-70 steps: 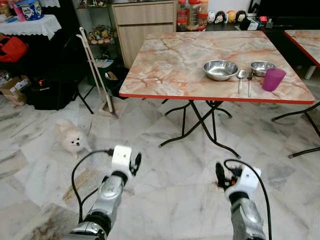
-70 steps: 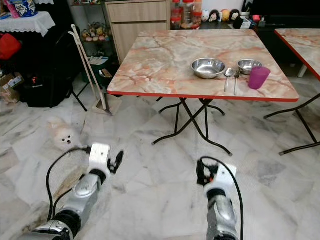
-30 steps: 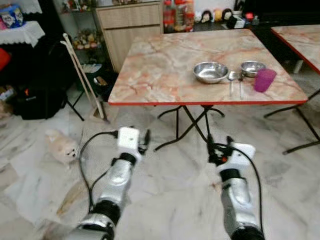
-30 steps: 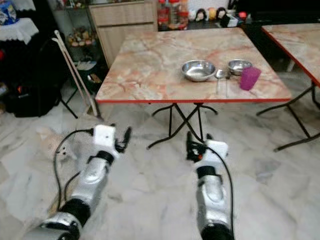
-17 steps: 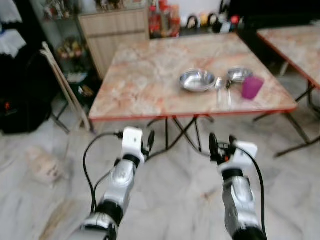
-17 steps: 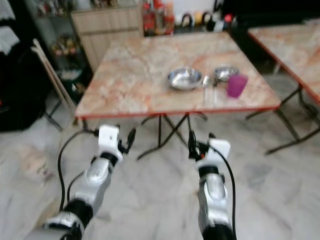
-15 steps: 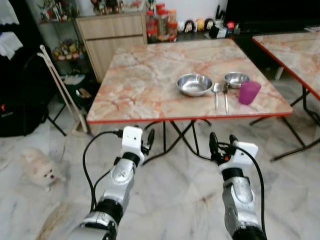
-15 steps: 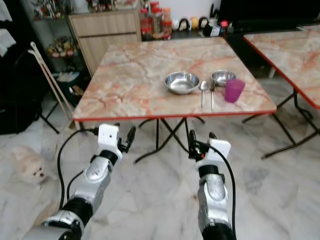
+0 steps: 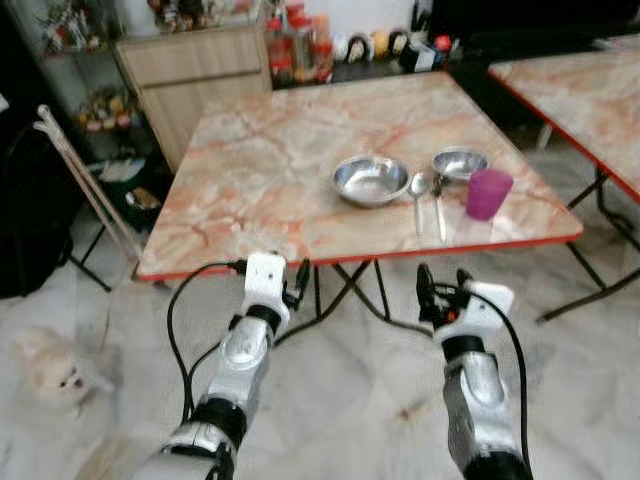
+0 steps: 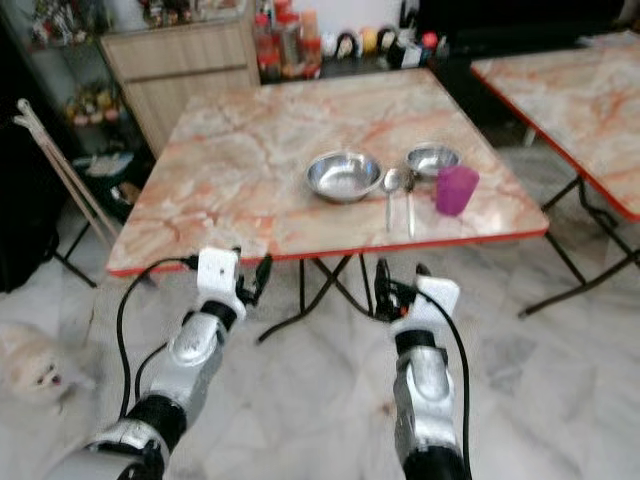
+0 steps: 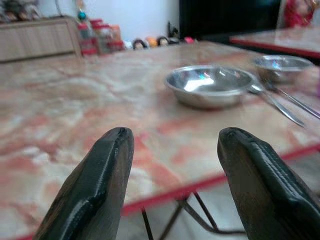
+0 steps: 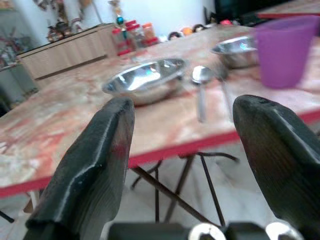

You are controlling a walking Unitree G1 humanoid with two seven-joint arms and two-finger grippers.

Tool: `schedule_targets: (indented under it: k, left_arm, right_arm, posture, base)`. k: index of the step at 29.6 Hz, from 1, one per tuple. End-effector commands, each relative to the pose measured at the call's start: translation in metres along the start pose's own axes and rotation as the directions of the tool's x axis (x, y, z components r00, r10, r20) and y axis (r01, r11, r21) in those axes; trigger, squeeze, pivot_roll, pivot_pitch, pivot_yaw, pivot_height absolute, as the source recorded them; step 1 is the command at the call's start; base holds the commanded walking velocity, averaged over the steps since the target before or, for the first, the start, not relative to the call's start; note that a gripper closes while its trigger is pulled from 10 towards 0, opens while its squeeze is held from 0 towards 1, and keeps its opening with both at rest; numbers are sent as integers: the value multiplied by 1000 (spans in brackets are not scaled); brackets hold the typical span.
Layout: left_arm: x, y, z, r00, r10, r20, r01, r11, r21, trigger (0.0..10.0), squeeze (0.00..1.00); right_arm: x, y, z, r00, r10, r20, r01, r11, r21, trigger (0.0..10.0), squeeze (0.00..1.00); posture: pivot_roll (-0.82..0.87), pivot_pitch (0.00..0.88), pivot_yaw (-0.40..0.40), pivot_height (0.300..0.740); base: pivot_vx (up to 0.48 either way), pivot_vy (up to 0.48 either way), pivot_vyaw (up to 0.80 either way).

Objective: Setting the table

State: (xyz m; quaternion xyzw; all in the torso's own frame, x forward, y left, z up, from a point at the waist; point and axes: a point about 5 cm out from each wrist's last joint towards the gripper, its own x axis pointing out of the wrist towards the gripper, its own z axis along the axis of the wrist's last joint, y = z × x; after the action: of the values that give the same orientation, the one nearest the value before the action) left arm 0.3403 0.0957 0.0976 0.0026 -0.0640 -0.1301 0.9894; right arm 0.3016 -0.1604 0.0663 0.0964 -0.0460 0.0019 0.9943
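Note:
A marble-patterned table [image 9: 260,170] with a red edge stands ahead. On its right half sit a large steel bowl [image 9: 370,180], a smaller steel bowl [image 9: 460,163], a spoon [image 9: 418,192] and a fork [image 9: 439,205] side by side, and a purple cup [image 9: 487,193]. My left gripper [image 9: 295,285] is open, held just below the table's near edge. My right gripper [image 9: 440,290] is open too, at the same height under the spoon and fork. The large bowl [image 12: 145,80], spoon [image 12: 201,82] and cup [image 12: 280,50] lie beyond the right gripper's fingers.
A small white dog [image 9: 55,370] stands on the marble floor at the left. A broom [image 9: 85,185] leans left of the table. A wooden cabinet [image 9: 195,75] with jars and figurines lines the back wall. A second table [image 9: 590,95] stands to the right.
The camera has come closer to the table, so the table looms larger and both open grippers now sit near its front edge. The dog has shifted further left in the picture.

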Motion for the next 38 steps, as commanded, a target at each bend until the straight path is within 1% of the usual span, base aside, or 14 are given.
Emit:
schedule_targets:
  k: [1, 38]
  left_arm:
    - [-3, 13, -2, 999, 31, -11, -31, 999, 14, 10000, 0]
    - [-2, 12, -1, 1000, 23, -16, -22, 1000, 8, 10000, 0]
  right_arm:
    - [4, 13, 2, 1000, 29, 9, -29, 999, 21, 10000, 0]
    - [4, 21, 0, 998, 60, -2, -60, 998, 31, 10000, 0]
  posture:
    - [-64, 0, 66, 740]
    - [-65, 0, 64, 740]
  base:
    - [390, 0, 0]
    - [393, 0, 0]
